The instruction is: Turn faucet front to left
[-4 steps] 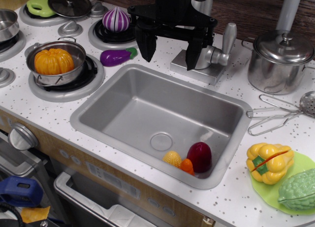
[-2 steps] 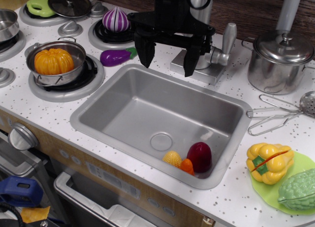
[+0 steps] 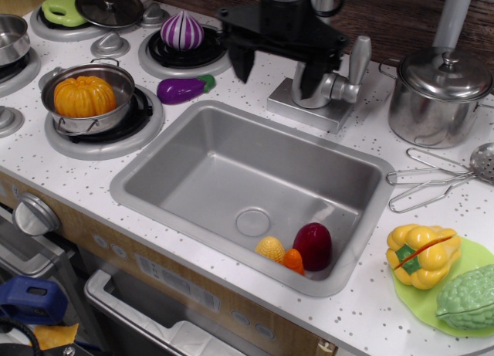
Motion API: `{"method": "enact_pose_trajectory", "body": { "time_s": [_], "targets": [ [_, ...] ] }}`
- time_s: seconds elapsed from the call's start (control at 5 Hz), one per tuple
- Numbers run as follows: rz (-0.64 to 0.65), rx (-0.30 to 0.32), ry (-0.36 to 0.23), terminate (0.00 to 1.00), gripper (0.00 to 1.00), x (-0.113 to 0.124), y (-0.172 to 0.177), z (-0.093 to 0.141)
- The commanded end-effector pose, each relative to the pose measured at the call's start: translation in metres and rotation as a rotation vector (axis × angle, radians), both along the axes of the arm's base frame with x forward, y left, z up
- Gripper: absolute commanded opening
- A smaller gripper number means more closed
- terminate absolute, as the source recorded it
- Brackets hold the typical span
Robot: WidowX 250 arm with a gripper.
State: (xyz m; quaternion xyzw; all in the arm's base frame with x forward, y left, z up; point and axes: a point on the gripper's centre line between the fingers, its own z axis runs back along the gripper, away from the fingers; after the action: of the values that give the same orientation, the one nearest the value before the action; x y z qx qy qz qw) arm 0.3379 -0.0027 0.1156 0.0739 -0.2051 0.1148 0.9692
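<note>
- Matte silver faucet point(image 3: 323, 93) at back edge of the counter, just behind the sink point(image 3: 193, 167) rim; square base flat on the speckled top, paddle lever point(image 3: 357, 59) sticking up on its right side
- Black gripper point(image 3: 276, 69) over the faucet's left part, fingers spread wide and pointing down, holding nothing; right finger point(image 3: 309, 79) overlaps the faucet body, contact not clear; left finger point(image 3: 242, 62) hangs over bare counter
- Faucet's upright pipe mostly hidden behind the gripper body
- Sink centre of counter; maroon, yellow and orange toy foods point(image 3: 297, 249) in its front right corner
- Purple eggplant point(image 3: 184, 88) just left of the sink's back left corner
- Orange pumpkin point(image 3: 84, 96) in a steel pan on the left burner
- Lidded steel pot point(image 3: 437, 93) toward back right, well apart from the faucet
- Yellow pepper point(image 3: 421, 253) on a green plate point(image 3: 480, 257) at front right corner
</note>
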Motion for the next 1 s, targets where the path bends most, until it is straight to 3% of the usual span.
{"method": "enact_pose_trajectory", "body": {
  "time_s": [0.0, 0.2, 0.4, 0.8],
  "targets": [
    [0.031, 0.064, -0.139, 0.0, 1.0, 0.035, -0.004, 0.016],
    [0.036, 0.1, -0.167, 0.0, 1.0, 0.044, 0.002, 0.015],
    [0.02, 0.107, -0.16, 0.0, 0.0, 0.046, 0.013, 0.017],
    [-0.033, 0.145, -0.172, 0.0, 0.0, 0.052, 0.055, 0.022]
  ]
}}
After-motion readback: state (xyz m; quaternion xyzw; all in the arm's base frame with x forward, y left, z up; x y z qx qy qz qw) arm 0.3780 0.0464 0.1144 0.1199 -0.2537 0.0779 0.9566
